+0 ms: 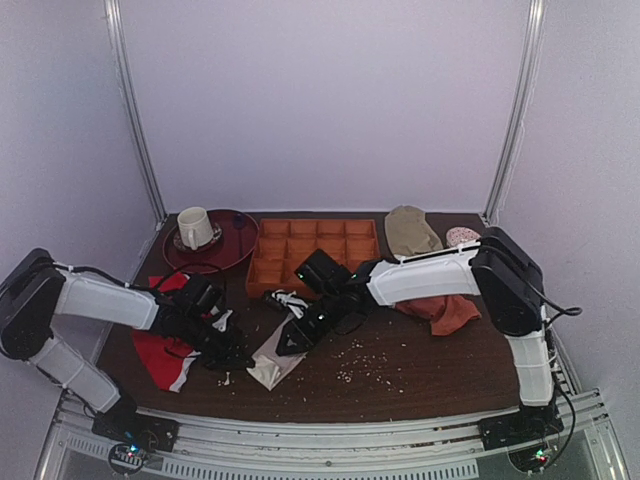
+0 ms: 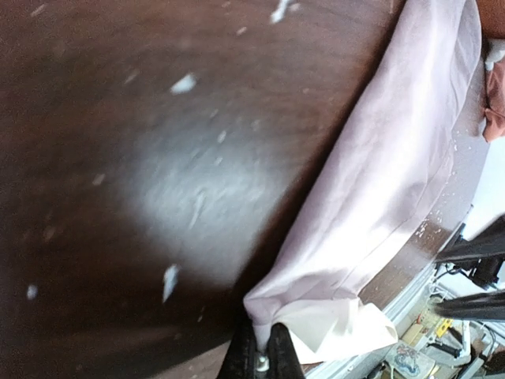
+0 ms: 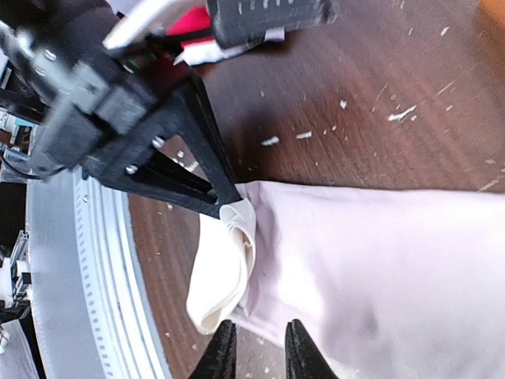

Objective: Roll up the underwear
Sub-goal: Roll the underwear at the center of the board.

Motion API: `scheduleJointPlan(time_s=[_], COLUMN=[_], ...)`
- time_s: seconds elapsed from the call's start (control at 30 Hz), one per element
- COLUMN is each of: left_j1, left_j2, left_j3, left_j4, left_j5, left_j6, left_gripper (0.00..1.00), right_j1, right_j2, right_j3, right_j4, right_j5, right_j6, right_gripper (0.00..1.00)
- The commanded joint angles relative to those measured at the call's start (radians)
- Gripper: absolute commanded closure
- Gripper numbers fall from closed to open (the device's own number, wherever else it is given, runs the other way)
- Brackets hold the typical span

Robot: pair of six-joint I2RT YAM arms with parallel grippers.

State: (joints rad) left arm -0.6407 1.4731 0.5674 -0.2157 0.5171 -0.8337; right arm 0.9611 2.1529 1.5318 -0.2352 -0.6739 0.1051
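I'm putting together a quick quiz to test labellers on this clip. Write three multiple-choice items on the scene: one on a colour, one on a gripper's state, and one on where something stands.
1. What colour is the compartment tray?
A. orange
B. blue
C. green

2. How is the left gripper?
A. open, holding nothing
B. shut on a corner of the underwear
C. shut on the tray's rim

3. Where does the white mug stand?
A. in the tray
B. on the underwear
C. on the dark red plate

Answers:
1 A, the top view shows its walls and dividers orange.
2 B, both wrist views show its fingers pinched together on the cloth's folded corner.
3 C, the plate's rim rings the mug at the table's far left.
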Motion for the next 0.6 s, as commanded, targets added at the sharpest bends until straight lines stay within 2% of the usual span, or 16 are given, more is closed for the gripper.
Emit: scheduleJointPlan(time_s=[0.0,0.2,0.37,0.47,0.57], left_j1=[-0.059,-0.194,-0.273,-0.31,-0.344], left_j2=[-0.082,-0.12,-0.149,-0.156,-0.153], left_j3=[-0.02,-0.022,-0.029,-0.032,-0.049], left_j4=[-0.062,-0.065,-0.059,-0.055,-0.003], left_j5=[-0.1,-0.2,-0.267,-0.313,-0.334], left_j6=[-0.118,-0.324,-0.49,-0.559,-0.631], left_gripper=[1.0,1.0,1.0,1.0,1.0], right_j1=[-0.001,0.078,0.22,0.325,0.406], right_j2=[-0.15,-0.323,-0.426,-0.438,-0.433], right_j3=[-0.102,-0.296,-0.448,-0.542,-0.645], right_j4=[0.1,0.189,0.269,0.408,0.58], right_j5=[0.091,0.291,0.625,0.796,0.896], right_j6=[0.044,0.015,-0.066,-0.144,-0.274], right_gripper=[0.79,0.81,0.8,0.8,0.78])
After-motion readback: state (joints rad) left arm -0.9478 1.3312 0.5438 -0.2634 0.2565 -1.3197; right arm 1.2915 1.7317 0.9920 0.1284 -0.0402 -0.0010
